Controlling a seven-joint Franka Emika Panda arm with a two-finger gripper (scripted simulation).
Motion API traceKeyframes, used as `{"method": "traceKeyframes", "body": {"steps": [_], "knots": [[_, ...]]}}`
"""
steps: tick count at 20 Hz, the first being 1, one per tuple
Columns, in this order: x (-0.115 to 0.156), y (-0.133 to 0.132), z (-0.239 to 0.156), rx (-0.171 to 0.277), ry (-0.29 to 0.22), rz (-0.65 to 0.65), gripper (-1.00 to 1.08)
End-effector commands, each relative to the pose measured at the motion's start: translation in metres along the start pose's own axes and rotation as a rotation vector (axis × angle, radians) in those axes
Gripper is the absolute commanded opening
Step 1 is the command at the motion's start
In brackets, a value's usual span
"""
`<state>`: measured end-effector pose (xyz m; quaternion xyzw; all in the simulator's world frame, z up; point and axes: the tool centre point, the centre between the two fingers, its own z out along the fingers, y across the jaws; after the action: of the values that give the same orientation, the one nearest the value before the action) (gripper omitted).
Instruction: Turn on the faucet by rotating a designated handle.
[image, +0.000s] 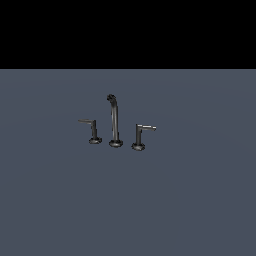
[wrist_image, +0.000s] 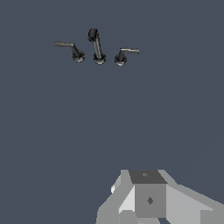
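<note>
Your faucet (image: 115, 122) stands as three separate pieces in a row at the centre of the exterior view, on the grey table (image: 128, 210). The handle (image: 141, 135) you want sits at the row's right end in that view, its silvery lever pointing rightward, away from the spout (image: 114, 117), so it looks free to swing. The arm doesn't appear there. The wrist view shows the gripper's fingers, well apart from the faucet; you cannot tell their opening.

Table (image: 60, 200) is plain slate blue-grey, no pattern. The faucet (image: 115, 122) is dark metal all over, except the handle (image: 142, 132) has a lighter silvery lever. Gripper (wrist_image: 148, 197) looks blocky light grey.
</note>
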<state>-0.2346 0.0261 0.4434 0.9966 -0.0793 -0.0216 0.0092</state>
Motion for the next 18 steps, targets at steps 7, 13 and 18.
{"method": "traceKeyframes", "body": {"steps": [7,13,18], "knots": [[0.036,-0.022,0.043,0.008,0.001,0.199,-1.00],[0.066,-0.033,0.075,0.014,0.002,0.350,-1.00],[0.092,-0.040,0.101,0.020,0.002,0.476,-1.00]]}}
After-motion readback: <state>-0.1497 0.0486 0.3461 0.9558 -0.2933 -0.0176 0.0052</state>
